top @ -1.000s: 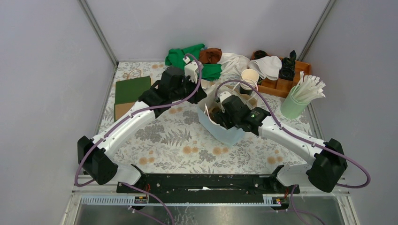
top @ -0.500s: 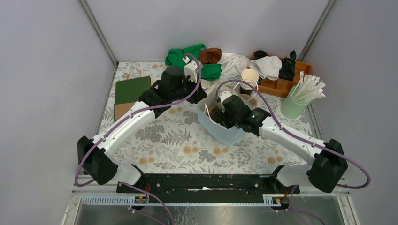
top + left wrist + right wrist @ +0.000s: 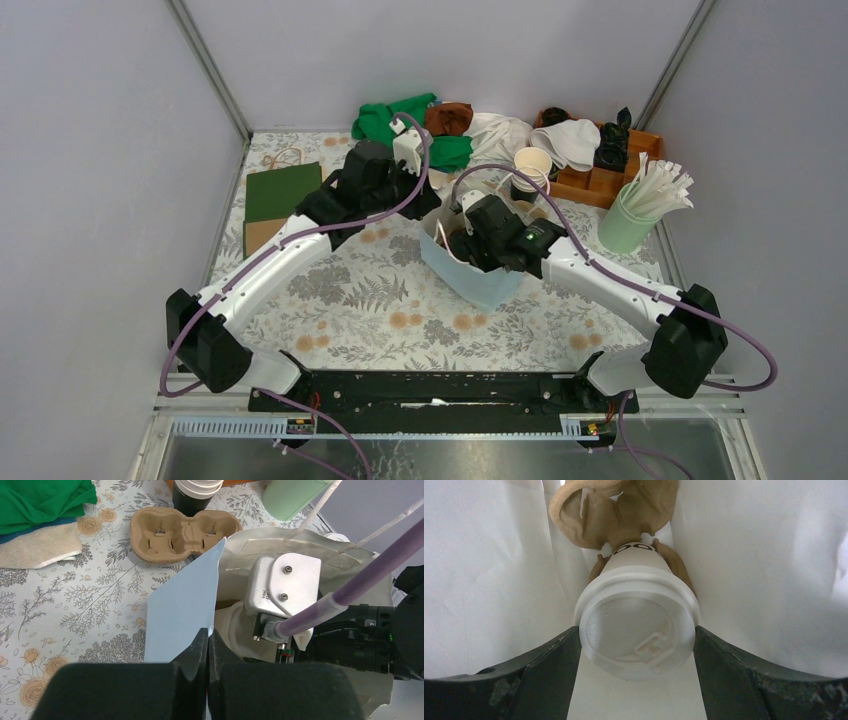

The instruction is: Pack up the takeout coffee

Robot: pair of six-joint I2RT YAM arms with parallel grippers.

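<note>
Takeout coffee (image 3: 636,615) in the paper bag (image 3: 180,610), not yet released.
The cup appears seated in a pulp tray (image 3: 619,510) inside the bag, and its lid is clamped by the right gripper (image 3: 636,637). The bag's edge is pinched by the closed left gripper (image 3: 207,647). Release and withdrawal are judged to remain.

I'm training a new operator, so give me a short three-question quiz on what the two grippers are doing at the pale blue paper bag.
1. True or false: the left gripper is shut on an edge of the pale blue paper bag.
2. What does the right gripper grip? A) a green cloth B) the white-lidded pale paper cup C) a brown pulp tray
3. Fill in: the cup is held ___ the bag.
Key: 1 true; 2 B; 3 inside.
</note>
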